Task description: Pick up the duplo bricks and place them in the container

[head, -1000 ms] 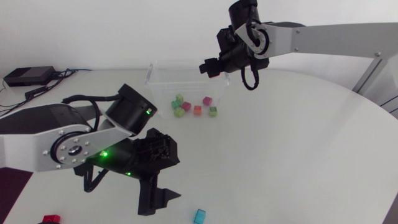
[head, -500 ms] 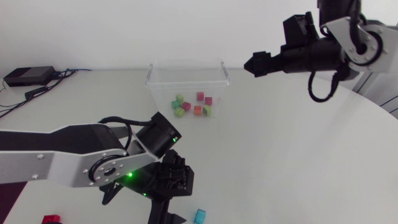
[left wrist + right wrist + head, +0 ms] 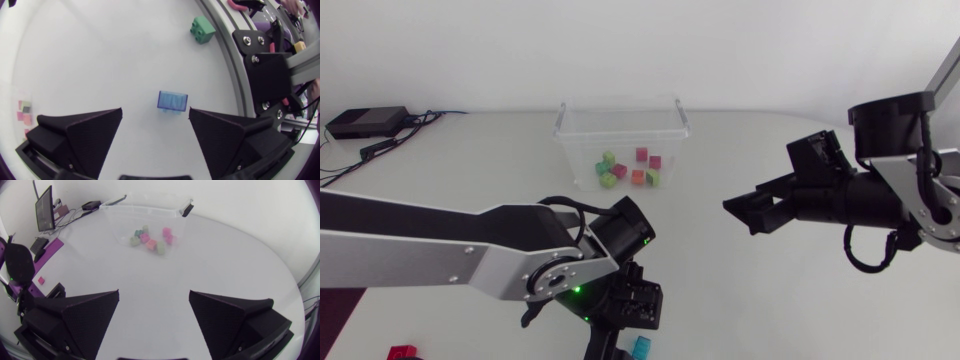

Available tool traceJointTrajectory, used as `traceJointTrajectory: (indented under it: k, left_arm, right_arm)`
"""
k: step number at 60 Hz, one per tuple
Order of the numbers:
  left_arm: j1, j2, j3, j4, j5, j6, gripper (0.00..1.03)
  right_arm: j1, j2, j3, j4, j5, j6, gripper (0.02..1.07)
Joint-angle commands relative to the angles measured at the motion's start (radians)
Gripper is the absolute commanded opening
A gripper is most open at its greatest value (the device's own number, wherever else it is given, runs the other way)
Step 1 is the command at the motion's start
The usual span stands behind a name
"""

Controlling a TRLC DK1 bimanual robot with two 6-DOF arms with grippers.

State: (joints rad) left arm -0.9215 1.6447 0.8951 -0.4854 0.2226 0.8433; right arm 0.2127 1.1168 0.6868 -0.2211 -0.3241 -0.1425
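A blue brick (image 3: 173, 101) lies on the white table just ahead of my left gripper (image 3: 155, 112), in line with the gap between its open fingers and untouched by them. In the head view the brick (image 3: 641, 347) sits at the table's front edge beside my left arm (image 3: 550, 270). Farther ahead lies a green brick (image 3: 202, 29). The clear container (image 3: 620, 122) at the back holds several coloured bricks (image 3: 625, 170). My right gripper (image 3: 740, 212) hangs open and empty, well right of the container (image 3: 145, 211).
A red brick (image 3: 400, 352) lies at the front left corner of the table. The table's curved edge runs close beyond the green brick. Black boxes and cables (image 3: 365, 125) sit at the back left.
My left arm has swung right and down over the blue brick. My right gripper opened above the container, then moved away right and toward the front; one more brick lies in the container.
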Motion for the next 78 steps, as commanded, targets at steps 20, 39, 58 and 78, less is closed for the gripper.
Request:
traceJointTrajectory:
  k: [20, 39, 58, 78]
  left_arm:
    - [-0.037, 0.090, 0.090, -0.076, -0.017, 0.036, 0.82]
    - [-0.073, 0.121, 0.120, -0.114, -0.019, 0.036, 0.68]
    - [-0.099, 0.145, 0.126, -0.116, -0.026, 0.030, 0.21]
    - [0.027, 0.000, 0.169, -0.117, -0.028, 0.017, 0.20]
  right_arm:
    - [0.077, -0.169, -0.109, -0.113, -0.020, -0.032, 1.02]
    - [0.152, -0.206, -0.164, -0.169, 0.011, -0.034, 1.02]
    - [0.271, -0.210, -0.158, -0.304, 0.042, -0.068, 1.02]
    - [0.458, -0.143, -0.118, -0.471, 0.033, -0.200, 1.02]
